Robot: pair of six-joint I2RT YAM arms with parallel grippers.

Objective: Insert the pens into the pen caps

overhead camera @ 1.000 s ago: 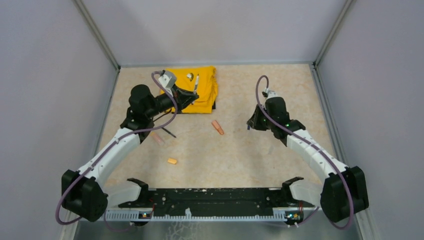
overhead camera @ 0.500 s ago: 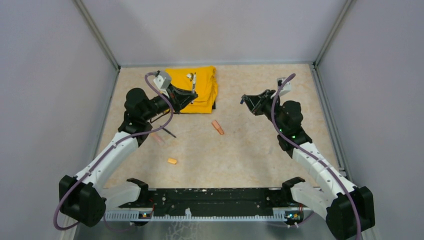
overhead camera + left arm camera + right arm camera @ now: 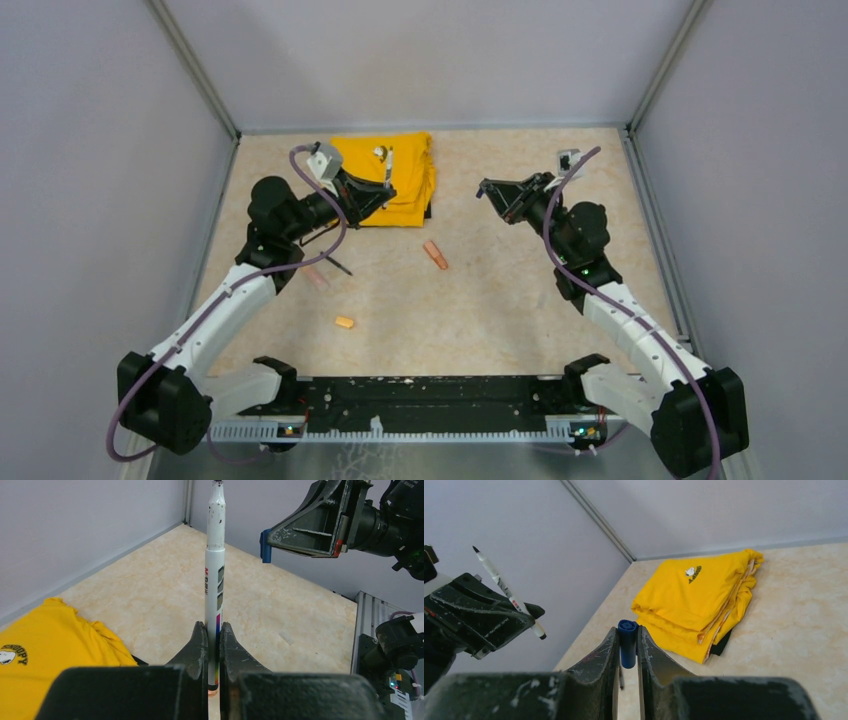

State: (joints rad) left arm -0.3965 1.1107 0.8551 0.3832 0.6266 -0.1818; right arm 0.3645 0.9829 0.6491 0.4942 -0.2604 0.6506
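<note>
Your left gripper point(image 3: 213, 630) pinches the slim white plastic pen point(image 3: 215, 575) low on its stiff barrel, with the nib beyond the jaws. Your right gripper point(image 3: 627, 632) clamps the stubby dark-blue plastic cap point(image 3: 627, 650) between its jaws — light, likely slippery.

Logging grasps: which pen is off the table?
The white pen, clamped in the left gripper with its tip bare. The dark pen and orange markers lie on the table.

Beige speckled table point(image 3: 500, 300): folded yellow Snoopy shirt point(image 3: 400, 190) sits around 11 o'clock, one orange marker point(image 3: 434, 254) near the middle, a light orange cap point(image 3: 344, 322) at 8, plus a thin dark pen point(image 3: 338, 266) and another orange marker point(image 3: 317, 277) at 9.
</note>
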